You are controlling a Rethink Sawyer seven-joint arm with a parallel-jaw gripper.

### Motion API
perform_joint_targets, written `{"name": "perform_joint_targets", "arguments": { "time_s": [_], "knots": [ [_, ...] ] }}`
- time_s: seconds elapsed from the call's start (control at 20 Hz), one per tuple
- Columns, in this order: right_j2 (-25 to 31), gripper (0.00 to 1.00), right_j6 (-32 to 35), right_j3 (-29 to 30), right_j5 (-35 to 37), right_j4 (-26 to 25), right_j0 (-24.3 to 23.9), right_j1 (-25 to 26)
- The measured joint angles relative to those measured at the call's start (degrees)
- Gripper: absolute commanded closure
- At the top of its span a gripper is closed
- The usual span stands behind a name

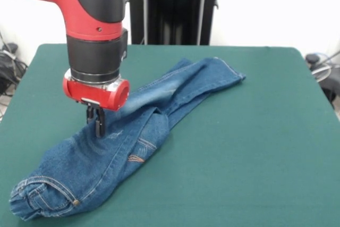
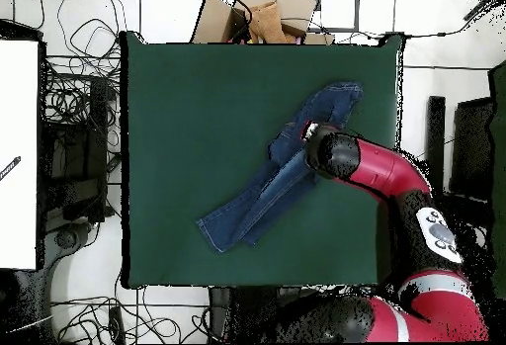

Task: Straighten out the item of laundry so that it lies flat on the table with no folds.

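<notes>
hand low on the jeans, midway along a slanted, doubled-over garment

the jeans [image 1: 114, 147] lie on the green worktop [image 1: 255, 147] as one long band, with the legs overlapping. in the front view the band runs from the gathered waistband at the near left corner up to the leg ends toward the far centre-right. in the overhead view the same line slants from the leg ends at lower left [image 2: 232, 227] to the waistband at upper right [image 2: 331, 104]. one leg lies folded over the other along the middle, with a seam and tan stitching showing at the overlap, so the cloth is not yet flat.

the hand [image 1: 98, 123] hangs straight down from the red wrist and meets the denim on the waist-side half, close to the band's left edge as the front camera sees it. its dark fingertips look drawn close together at the cloth, but whether they pinch a fold or merely touch it i cannot tell.

the relation that matters is that the hand sits on the garment's long axis, with the waistband on its near side and the crossed legs on its far side. as a judgement, a pull across that axis would be needed to part the legs; a pull along it would only drag the whole band.
</notes>
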Motion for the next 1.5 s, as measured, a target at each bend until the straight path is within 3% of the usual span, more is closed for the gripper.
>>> {"name": "perform_joint_targets", "arguments": {
  "time_s": [0.85,1.5],
  "knots": [
    [-0.69,1.0,0.0,-2.55,0.58,2.82,4.27,1.05],
    [-4.59,1.0,0.0,-5.73,2.07,5.59,8.16,2.86]
  ]
}}
